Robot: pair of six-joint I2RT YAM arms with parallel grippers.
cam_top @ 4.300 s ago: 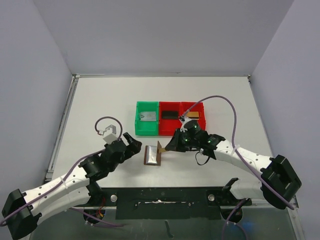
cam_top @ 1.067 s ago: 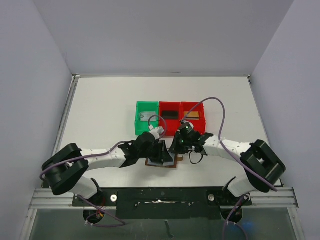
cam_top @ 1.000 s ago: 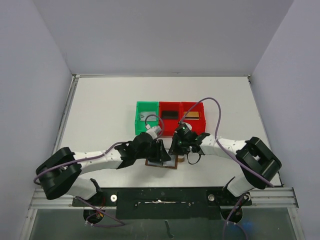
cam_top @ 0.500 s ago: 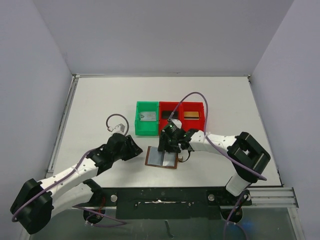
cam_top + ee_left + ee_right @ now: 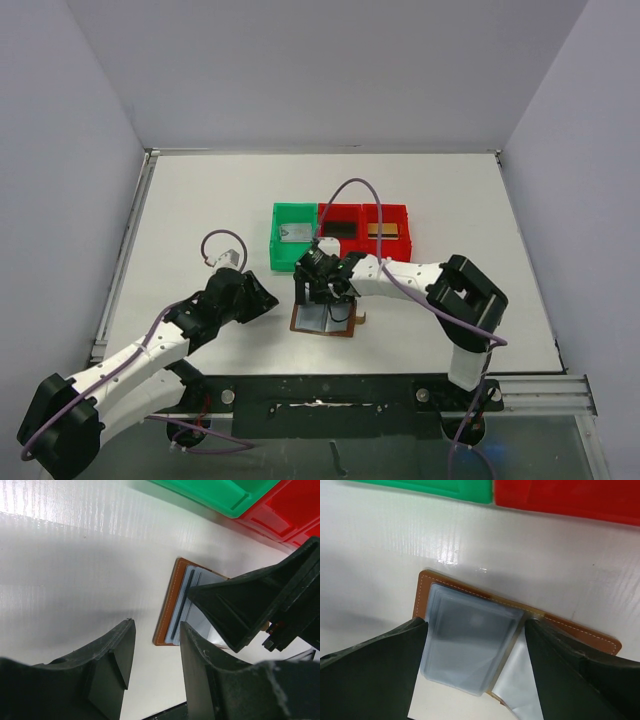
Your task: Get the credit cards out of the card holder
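1. Top external: the card holder [image 5: 325, 320] now lies open and flat on the table [image 5: 200, 220], just in front of the bins. Four seconds ago it was half folded, with one flap pulled up.
2. The left gripper [image 5: 262, 298] has backed off. A second ago it was down on the holder; now it sits to the holder's left, near but not touching. In the left wrist view its fingers [image 5: 115, 655] are partly spread, with nothing between them.
3. The right gripper [image 5: 318, 290] has crossed from the holder's right edge to its left half, and its jaws have gone from nearly pinched to wide. In the right wrist view they straddle the left sleeve panel [image 5: 470, 645], one finger on each side, gripping nothing.
4. Three cards are in the bins:
   - a silver-grey card [image 5: 295, 232] in the green bin [image 5: 276, 255]
   - a black card [image 5: 340, 228] in the middle red bin [image 5: 338, 245]
   - a gold card [image 5: 385, 229] in the right red bin [image 5: 405, 240]
5. Our read is that opening the holder is done, nobody is pinning it down, and the right arm is lined up on the left sleeve. A darker rectangle shows through that sleeve, but we can't tell whether it's a card.
6. Risk: with the left arm off, the holder may slide or refold when we pull.
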